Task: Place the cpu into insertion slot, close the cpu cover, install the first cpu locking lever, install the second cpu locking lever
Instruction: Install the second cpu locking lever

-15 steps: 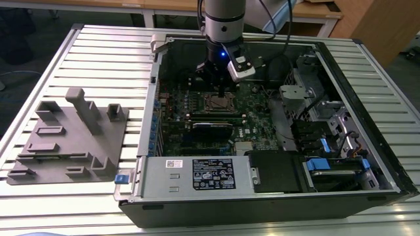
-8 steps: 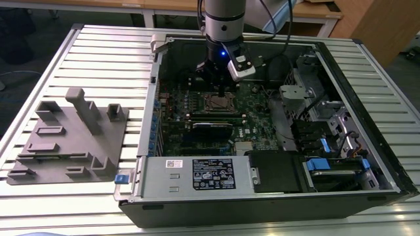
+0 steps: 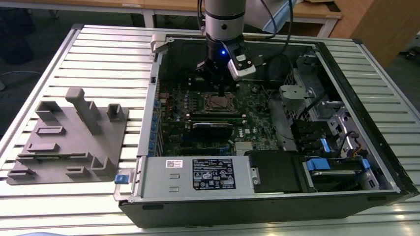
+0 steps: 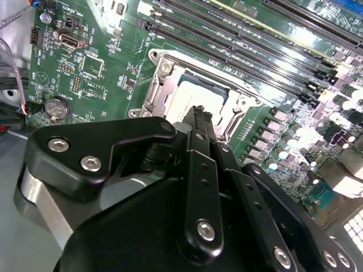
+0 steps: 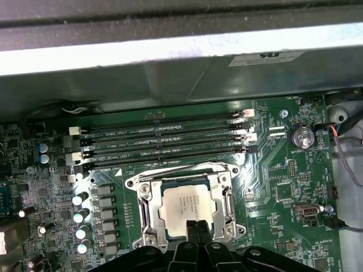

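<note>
My black two-finger gripper (image 5: 195, 228), fingers pressed together, nothing between them, tips over the near edge of the socket | small square silver-tan cpu (image 5: 187, 205) lies in the black insertion slot (image 5: 148, 220), silvery metal cpu cover (image 5: 226, 198) framing it | my fingers (image 4: 198, 127) hide the chip's near edge | locking levers hard to make out.

Reaches straight down from above at the far side of the scene, wrist vertical, gripper (image 3: 223, 92) (image 4: 199, 118) (image 5: 195, 228) pointed downward. Fingers (image 5: 191, 229) pressed together (tips side by side with no gap in the first wrist view), nothing between them.
</note>
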